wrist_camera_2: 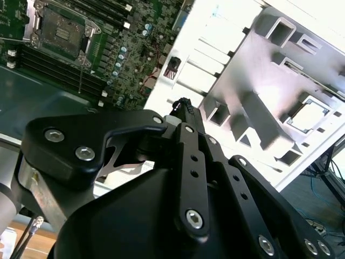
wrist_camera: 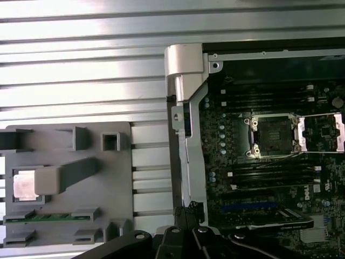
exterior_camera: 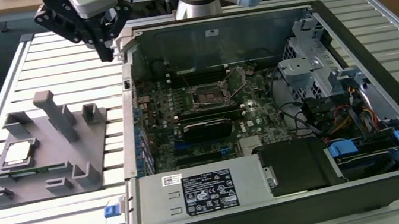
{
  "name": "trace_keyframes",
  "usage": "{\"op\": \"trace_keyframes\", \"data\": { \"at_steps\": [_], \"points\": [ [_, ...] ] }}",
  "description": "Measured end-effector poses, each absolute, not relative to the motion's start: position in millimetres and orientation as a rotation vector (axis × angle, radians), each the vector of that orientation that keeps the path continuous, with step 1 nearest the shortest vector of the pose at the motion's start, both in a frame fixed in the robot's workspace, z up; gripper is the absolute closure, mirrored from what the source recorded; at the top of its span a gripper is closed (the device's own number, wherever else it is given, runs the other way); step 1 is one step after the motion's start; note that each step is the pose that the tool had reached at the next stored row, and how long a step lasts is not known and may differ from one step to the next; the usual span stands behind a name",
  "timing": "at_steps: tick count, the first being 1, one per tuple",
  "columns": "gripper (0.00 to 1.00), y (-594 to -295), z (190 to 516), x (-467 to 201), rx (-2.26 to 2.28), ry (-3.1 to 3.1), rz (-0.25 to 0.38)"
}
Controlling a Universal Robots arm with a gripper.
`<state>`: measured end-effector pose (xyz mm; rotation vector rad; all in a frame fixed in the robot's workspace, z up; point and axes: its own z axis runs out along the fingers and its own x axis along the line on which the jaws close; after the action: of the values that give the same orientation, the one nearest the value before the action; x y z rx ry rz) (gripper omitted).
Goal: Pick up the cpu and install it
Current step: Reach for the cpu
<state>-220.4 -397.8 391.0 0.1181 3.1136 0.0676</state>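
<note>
Arm hangs over the bench [exterior_camera: 25, 73] by a corner of the open computer case [exterior_camera: 383, 59]. Gripper [exterior_camera: 106, 56] points straight down, fingers together, holding nothing. cpu [exterior_camera: 18, 153] lies flat in a pocket of the grey plastic fixture [exterior_camera: 86, 146], about 7 o'clock from the gripper in the exterior view, well apart. It's square with a shiny silver-grey top and pale rim. Bench is ribbed metal slats. Socket [exterior_camera: 209, 94] at 4 o'clock, lid open.
</note>
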Motion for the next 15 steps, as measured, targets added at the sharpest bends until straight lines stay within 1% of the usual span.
{"op": "trace_keyframes", "data": {
  "at_steps": [15],
  "points": [
    [0.89,-398,391,-236,0.118,3.114,0.068]
  ]
}}
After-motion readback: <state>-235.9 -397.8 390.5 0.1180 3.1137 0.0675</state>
